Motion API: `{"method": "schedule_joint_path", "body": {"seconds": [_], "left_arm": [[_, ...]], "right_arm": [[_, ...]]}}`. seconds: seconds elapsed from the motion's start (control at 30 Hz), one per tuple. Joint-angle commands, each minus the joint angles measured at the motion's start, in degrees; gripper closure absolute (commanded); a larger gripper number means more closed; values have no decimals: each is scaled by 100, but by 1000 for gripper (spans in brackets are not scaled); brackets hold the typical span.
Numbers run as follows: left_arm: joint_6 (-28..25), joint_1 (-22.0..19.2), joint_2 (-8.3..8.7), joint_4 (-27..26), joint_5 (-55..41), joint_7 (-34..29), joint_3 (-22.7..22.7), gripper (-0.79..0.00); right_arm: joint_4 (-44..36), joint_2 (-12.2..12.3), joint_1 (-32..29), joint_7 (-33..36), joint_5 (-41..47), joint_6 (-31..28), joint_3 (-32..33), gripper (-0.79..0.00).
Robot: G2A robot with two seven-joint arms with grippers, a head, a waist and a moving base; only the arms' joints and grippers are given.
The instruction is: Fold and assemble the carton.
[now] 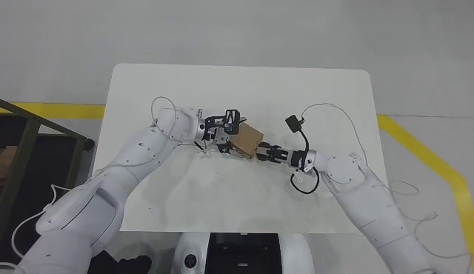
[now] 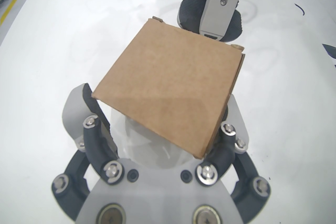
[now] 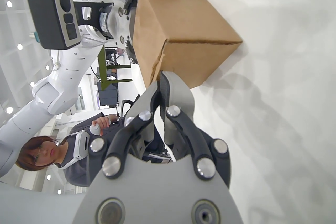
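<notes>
Top view: our left tool [image 1: 231, 132] is wide open around the carton [image 1: 249, 137], well inside the counter [image 1: 185, 200] edges; right tool [image 1: 261, 153] clenched against its flap edge.

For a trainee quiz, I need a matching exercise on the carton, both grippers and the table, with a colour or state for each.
1 carton
2 left gripper
3 right gripper
4 table

A white
B pinched shut
C brown
D spread wide, around the carton

Pairs: 1-C, 2-D, 3-B, 4-A.
</notes>
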Motion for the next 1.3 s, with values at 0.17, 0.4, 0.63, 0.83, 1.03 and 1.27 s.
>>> {"method": "schedule_joint_path", "body": {"seconds": [0.17,0.4,0.63,0.83,1.03,1.27], "left_arm": [[-2,5,-8,-18,-4,-13,13,-785],[4,3,-7,-3,-11,0,5,-785],[-34,32,74,18,108,209,-57,-785],[-295,129,318,-228,797,951,-12,-785],[-49,377,727,-534,1141,1844,-260,-785],[172,753,1233,-1085,714,2065,-873,-785]], "right_arm": [[55,-22,56,-24,15,-29,-45,0],[43,-9,1,-31,25,-81,12,0],[-99,106,-281,-72,134,-359,458,-265],[-319,215,-528,-137,172,-694,917,-785],[-539,298,-679,-196,251,-921,1313,-785],[-469,328,-604,-318,400,-1374,1557,-785]]}}
